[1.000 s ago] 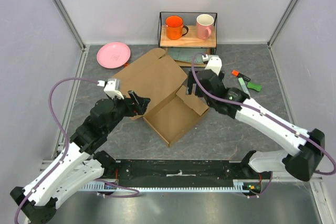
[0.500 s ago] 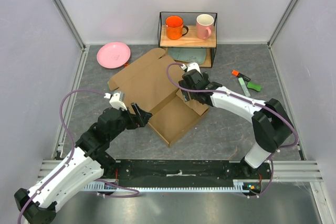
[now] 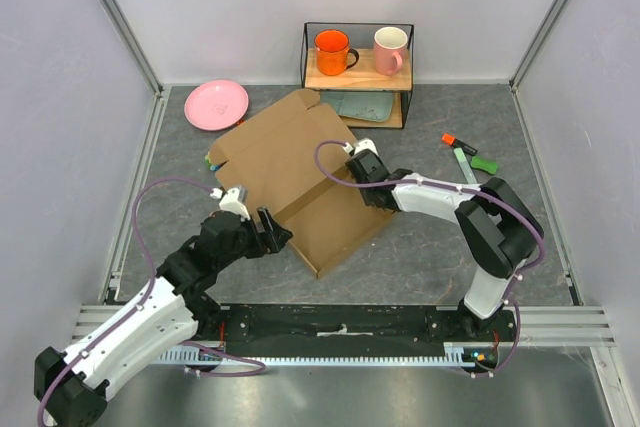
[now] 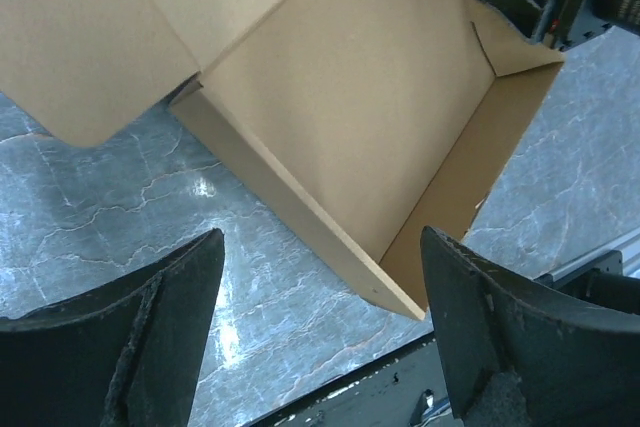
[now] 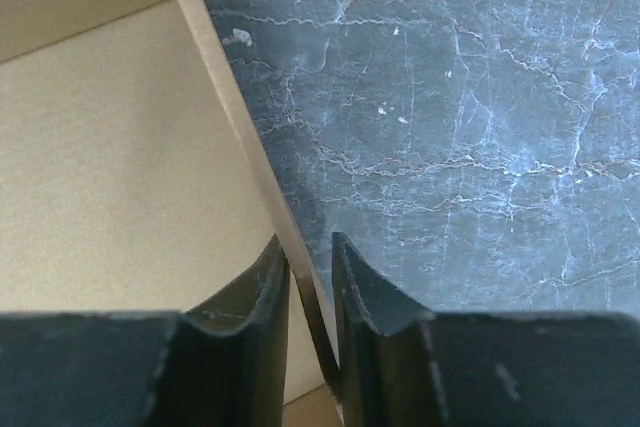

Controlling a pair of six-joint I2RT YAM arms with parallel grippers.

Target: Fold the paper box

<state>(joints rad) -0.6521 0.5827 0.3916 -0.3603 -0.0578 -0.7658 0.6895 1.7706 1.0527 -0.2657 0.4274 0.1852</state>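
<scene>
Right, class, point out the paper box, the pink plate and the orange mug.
paper box (image 3: pixel 285 155): top external view, on its large open flap.
pink plate (image 3: pixel 216 105): top external view, on its centre.
orange mug (image 3: pixel 330 60): top external view, on its side wall.

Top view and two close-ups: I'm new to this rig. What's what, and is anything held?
Two robot arms stand at the table's near edge. The wide picture looks down from above and behind; each close-up comes from a wrist camera. On the table: the paper box, half folded, a pink plate, a wire shelf with two mugs, markers. The right gripper pinches the box's right wall. The left gripper is open beside the box, holding nothing.
</scene>
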